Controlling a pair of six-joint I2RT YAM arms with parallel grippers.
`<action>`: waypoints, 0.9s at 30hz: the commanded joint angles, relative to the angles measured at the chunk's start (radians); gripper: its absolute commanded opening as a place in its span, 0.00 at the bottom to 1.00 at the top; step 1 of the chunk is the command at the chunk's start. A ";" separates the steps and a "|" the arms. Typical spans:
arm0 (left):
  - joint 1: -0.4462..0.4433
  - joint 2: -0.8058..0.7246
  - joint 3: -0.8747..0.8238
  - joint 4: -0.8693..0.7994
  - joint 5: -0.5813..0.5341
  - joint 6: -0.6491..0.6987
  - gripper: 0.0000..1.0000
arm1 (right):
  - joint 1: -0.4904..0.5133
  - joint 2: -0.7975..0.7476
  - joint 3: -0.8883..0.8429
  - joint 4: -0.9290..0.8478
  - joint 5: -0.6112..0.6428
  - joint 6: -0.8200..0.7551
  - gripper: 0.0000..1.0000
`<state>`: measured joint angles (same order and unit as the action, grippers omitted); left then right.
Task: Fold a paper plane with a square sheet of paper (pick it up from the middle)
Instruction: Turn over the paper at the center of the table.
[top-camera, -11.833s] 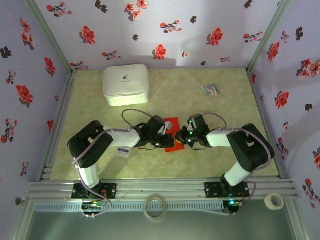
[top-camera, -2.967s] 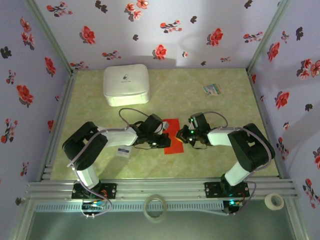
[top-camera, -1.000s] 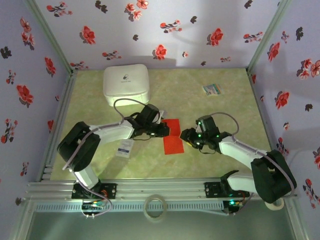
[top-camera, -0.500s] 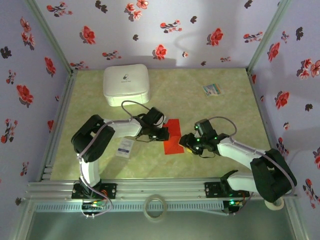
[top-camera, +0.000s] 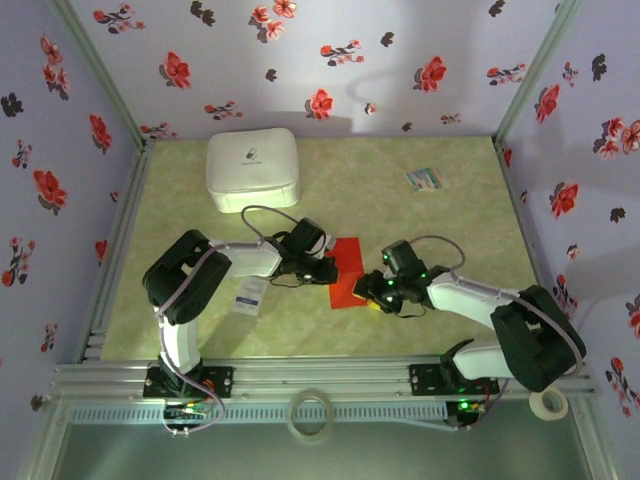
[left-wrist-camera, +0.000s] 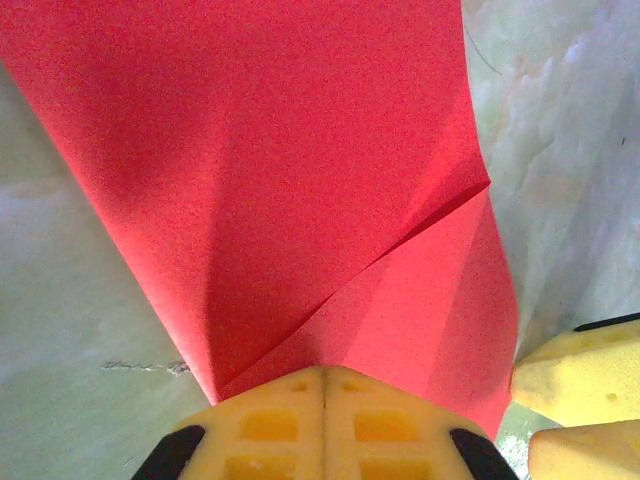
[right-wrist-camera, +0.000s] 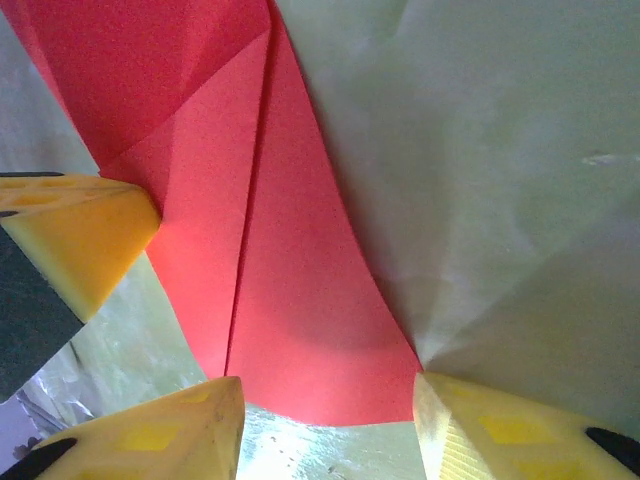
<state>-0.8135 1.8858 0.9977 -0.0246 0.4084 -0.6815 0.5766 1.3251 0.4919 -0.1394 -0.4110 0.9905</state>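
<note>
**Top view:** the red sheet (top-camera: 348, 268) lies near the centre of the table (top-camera: 460, 225), part-folded and narrower than a square. The white box (top-camera: 252, 168) sits at its 11 o'clock and the colour card (top-camera: 424, 179) at 1–2 o'clock, both well apart. The white packet (top-camera: 248, 296) is at 8 o'clock, by the L arm. The left gripper (top-camera: 324, 268) is on the sheet's 9 o'clock edge and the right gripper (top-camera: 373, 291) at its 5 o'clock corner. Jaw state can't be read from here.

**L wrist view:** the left gripper (left-wrist-camera: 323, 385) has its pads pressed together, w/ the sheet's near edge running in at them. It looks pinched on the paper. A folded flap (left-wrist-camera: 440, 300) shows, its edge slanting toward 2 o'clock, so the paper is double-layered there. The R arm's yellow fingers (left-wrist-camera: 580, 365) sit at 4 o'clock, just beside the sheet's corner.

**R wrist view:** the right gripper (right-wrist-camera: 322, 400) has its jaws apart, straddling the sheet's near edge w/o clamping. The paper bows up toward 12 o'clock. One L finger (right-wrist-camera: 70, 235) at 9 o'clock touches the sheet's side.

**Handling, my read:**
- The sheet is v. light, thin and floppy. It sags and buckles rather than staying flat.
- It prob. slides easily on the smooth top and lies too flat to scoop at an edge.
- Creases will hold, but stray dents will too. It will tear or crumple if the arms pull against each other.
- Best hold is a light pinch mid-sheet along the centre crease, where it humps up and the layers stiffen it.
</note>
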 joint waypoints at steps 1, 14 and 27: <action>-0.005 0.021 -0.034 -0.051 -0.025 -0.012 0.01 | 0.014 0.029 0.024 0.028 0.012 0.020 0.49; -0.006 0.021 -0.036 -0.041 -0.021 -0.016 0.01 | 0.007 0.089 0.085 0.134 0.009 -0.009 0.51; -0.007 0.010 -0.041 -0.035 -0.020 -0.021 0.01 | -0.087 0.206 0.123 0.244 -0.084 -0.061 0.47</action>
<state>-0.8135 1.8858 0.9916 -0.0078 0.4118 -0.6968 0.5049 1.5070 0.5953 0.0521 -0.4515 0.9577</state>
